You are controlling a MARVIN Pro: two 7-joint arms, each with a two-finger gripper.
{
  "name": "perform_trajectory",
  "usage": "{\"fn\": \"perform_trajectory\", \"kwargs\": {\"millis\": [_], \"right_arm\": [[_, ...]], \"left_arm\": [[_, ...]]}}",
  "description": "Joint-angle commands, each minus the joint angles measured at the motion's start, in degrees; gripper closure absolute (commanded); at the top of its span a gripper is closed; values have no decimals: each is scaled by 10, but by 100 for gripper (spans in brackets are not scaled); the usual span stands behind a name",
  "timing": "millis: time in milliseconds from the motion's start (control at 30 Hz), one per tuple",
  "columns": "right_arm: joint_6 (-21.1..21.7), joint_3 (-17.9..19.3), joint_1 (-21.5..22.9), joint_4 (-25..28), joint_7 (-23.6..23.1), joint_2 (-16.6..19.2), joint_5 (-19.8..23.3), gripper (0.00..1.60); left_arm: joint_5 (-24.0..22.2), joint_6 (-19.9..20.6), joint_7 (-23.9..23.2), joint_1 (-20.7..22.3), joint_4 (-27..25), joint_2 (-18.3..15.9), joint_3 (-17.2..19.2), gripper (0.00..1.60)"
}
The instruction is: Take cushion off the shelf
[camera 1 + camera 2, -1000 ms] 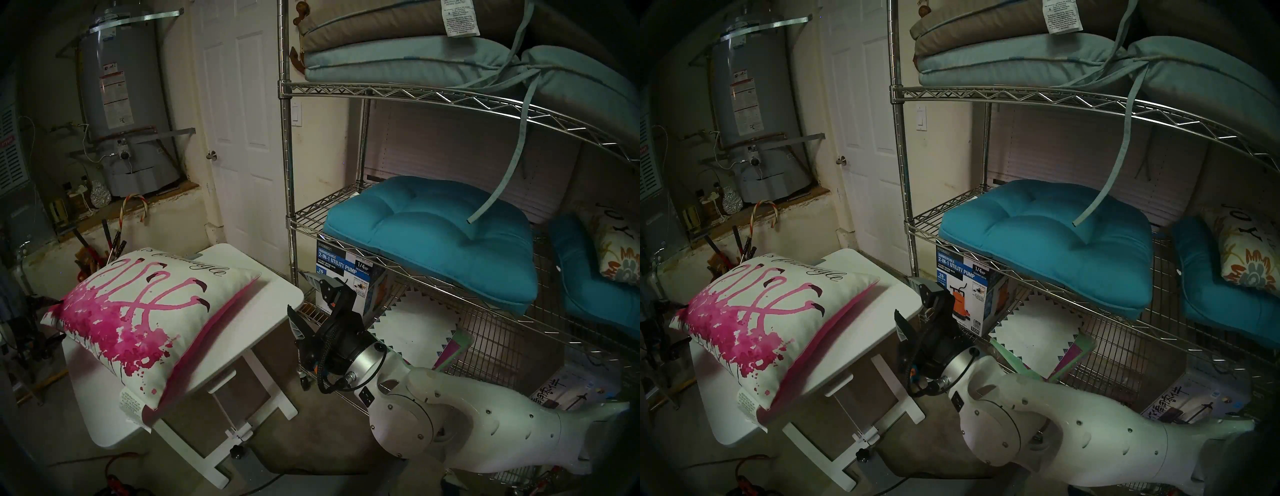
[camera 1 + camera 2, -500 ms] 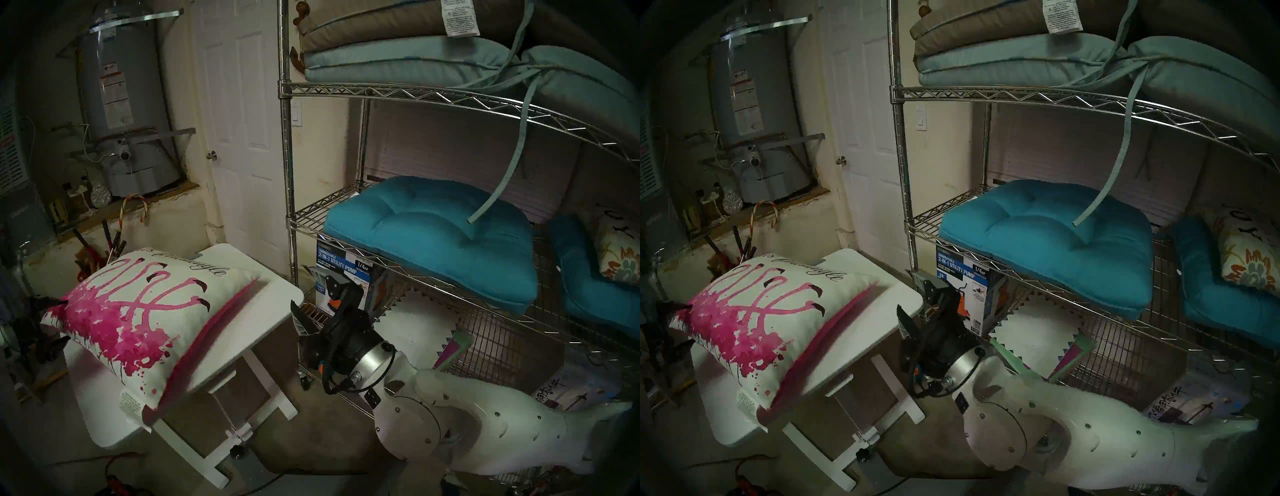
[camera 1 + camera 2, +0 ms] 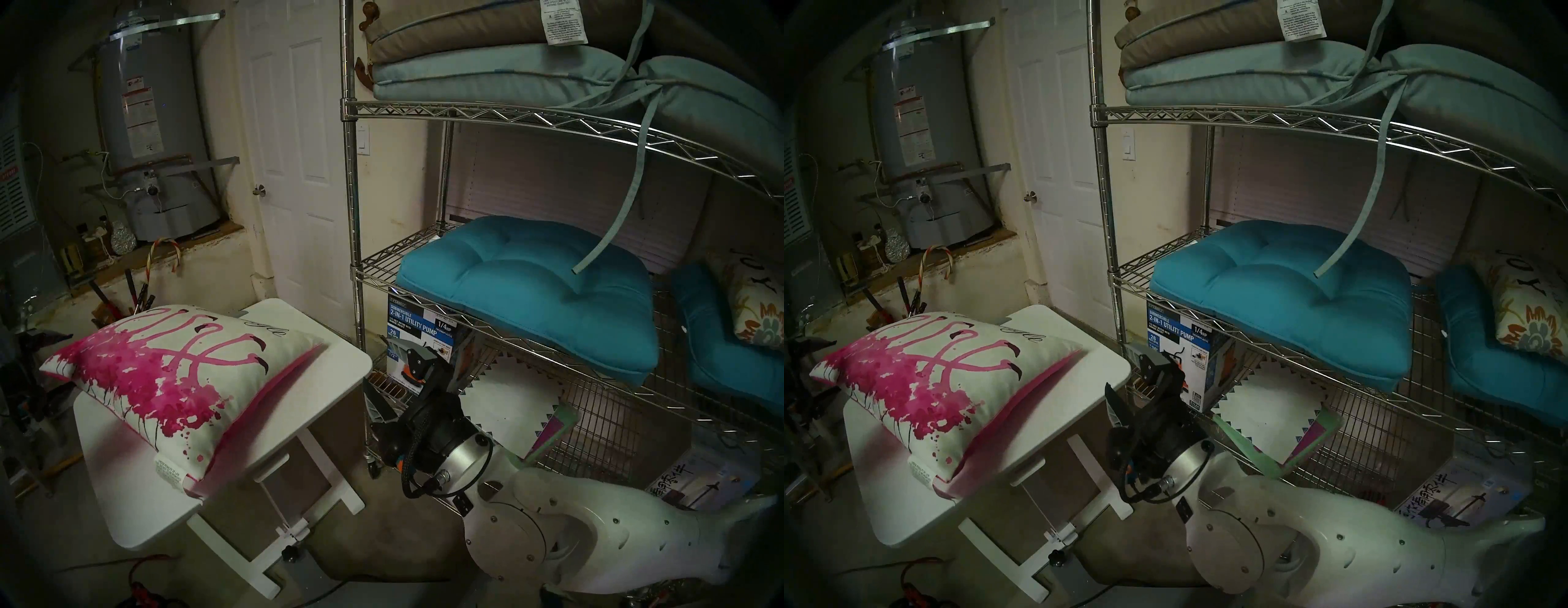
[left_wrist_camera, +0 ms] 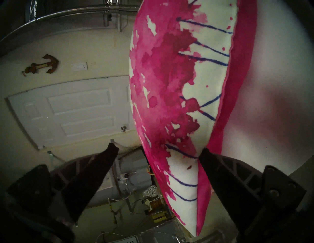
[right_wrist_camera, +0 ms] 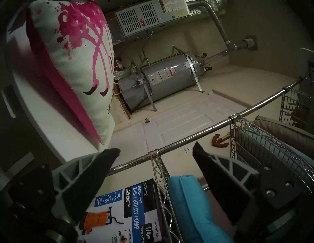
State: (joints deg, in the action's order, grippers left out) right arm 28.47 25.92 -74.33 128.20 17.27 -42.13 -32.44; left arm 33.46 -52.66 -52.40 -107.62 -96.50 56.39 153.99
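Observation:
The cushion point(image 3: 182, 382), white with magenta flamingo print and a pink back, lies on the small white table point(image 3: 343, 361), off the shelf point(image 3: 353, 212), the chrome wire rack to its right. In the left wrist view my left gripper point(image 4: 157, 151) is open at the cushion's point(image 4: 178, 84) corner: one finger point(image 4: 214, 166) is against the pink back, the other stands clear of it. My right gripper point(image 3: 394, 380) hangs open and empty between the table and the shelf's front left post point(image 5: 186, 137). The cushion point(image 5: 71, 59) is at its upper left there.
The shelf's middle tier holds a teal tufted cushion point(image 3: 530, 288) and a floral pillow point(image 3: 759, 314). Grey-blue pads point(image 3: 509, 63) fill the top tier. A pump box point(image 3: 424, 327) sits on the lower tier. A water heater point(image 3: 152, 140) and door point(image 3: 297, 148) stand behind.
The cushion has shifted slightly on the table, and its left corner still sticks out past the edge. My right arm has barely moved.

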Motion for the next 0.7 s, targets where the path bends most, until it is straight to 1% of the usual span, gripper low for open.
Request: {"fn": "perform_trajectory", "kwargs": {"millis": [0, 133, 167, 200, 267, 333, 433, 467, 500, 533, 667], "right_arm": [[-5, -1, -15, 17, 23, 2, 0, 0], [-8, 0, -28, 20, 37, 12, 0, 0], [-10, 0, -32, 20, 41, 15, 0, 0], [-11, 1, -35, 20, 44, 18, 1, 0], [-13, 4, -41, 22, 53, 23, 2, 0], [-17, 8, -51, 26, 68, 32, 5, 0], [-19, 16, -63, 31, 88, 45, 11, 0], [-21, 19, -67, 31, 96, 49, 14, 0], [-20, 22, -70, 35, 102, 53, 17, 0], [-21, 24, -73, 38, 108, 57, 20, 0], [-24, 35, -86, 49, 133, 75, 31, 0]], "left_arm": [[-47, 7, -24, -35, -61, -10, 33, 0], [-72, 24, -33, -59, -95, -2, 43, 0], [-77, 35, -38, -66, -112, 4, 47, 0], [-87, 34, -39, -68, -106, -2, 47, 0], [-98, 53, -48, -78, -132, 3, 51, 0], [-117, 80, -64, -86, -156, 0, 49, 0], [-128, 101, -73, -79, -179, -6, 39, 0], [-129, 117, -81, -79, -198, -3, 37, 0], [-136, 109, -77, -71, -187, -15, 26, 0], [-132, 125, -82, -69, -210, -9, 23, 0], [-135, 146, -83, -51, -235, -28, -11, 0]]}}
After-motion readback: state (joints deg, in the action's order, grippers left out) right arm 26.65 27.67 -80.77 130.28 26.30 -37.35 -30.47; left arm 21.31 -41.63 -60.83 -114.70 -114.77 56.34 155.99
